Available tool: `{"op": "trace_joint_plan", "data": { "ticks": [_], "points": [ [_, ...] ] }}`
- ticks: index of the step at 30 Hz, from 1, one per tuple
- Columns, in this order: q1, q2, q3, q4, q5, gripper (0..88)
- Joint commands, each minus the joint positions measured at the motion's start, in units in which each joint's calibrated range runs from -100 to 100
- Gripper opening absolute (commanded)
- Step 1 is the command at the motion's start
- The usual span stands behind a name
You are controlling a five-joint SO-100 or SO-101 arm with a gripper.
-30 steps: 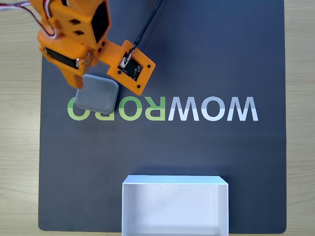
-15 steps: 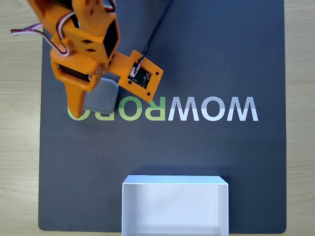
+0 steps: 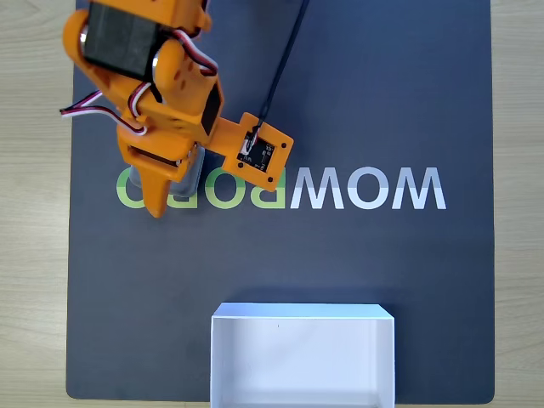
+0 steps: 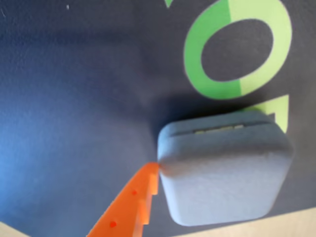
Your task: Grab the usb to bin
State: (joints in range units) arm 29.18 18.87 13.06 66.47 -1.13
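The usb (image 4: 224,170) is a flat grey block with rounded corners, lying on the dark mat. In the fixed view only a sliver of the usb (image 3: 192,172) shows from under the orange arm. My gripper (image 3: 175,194) points down over it, jaws spread, with one orange finger (image 3: 155,202) at the block's left side. In the wrist view that finger (image 4: 129,206) touches the block's left corner, and the other finger is hidden. The bin (image 3: 219,361), a white shallow box, stands at the mat's bottom edge, well below the gripper.
An orange circuit board (image 3: 264,154) with a black cable (image 3: 283,58) sticks out to the right of the gripper. The dark mat (image 3: 382,272) carries WOWROBO lettering (image 3: 365,189). Light wooden table (image 3: 34,255) borders the mat on both sides.
The arm has moved right and down over the block, which now is almost covered in the fixed view. The finger has slid down along the block's left side.
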Motion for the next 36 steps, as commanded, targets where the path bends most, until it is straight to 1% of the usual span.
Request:
{"op": "trace_joint_plan", "data": {
  "ticks": [1, 9, 15, 25, 32, 36],
  "points": [
    [-0.47, -0.18, -2.31, 0.45, -0.24, 40.7],
    [-0.64, 0.33, -2.31, 5.86, -0.4, 40.7],
    [1.04, 0.42, -2.22, 6.3, -0.45, 40.7],
    [3.23, 0.42, -4.57, 5.42, 0.02, 40.7],
    [4.58, 0.42, -3.94, 0.62, 0.18, 40.3],
    [4.91, 2.45, -4.3, 0.36, 0.18, 40.3]
  ]
}}
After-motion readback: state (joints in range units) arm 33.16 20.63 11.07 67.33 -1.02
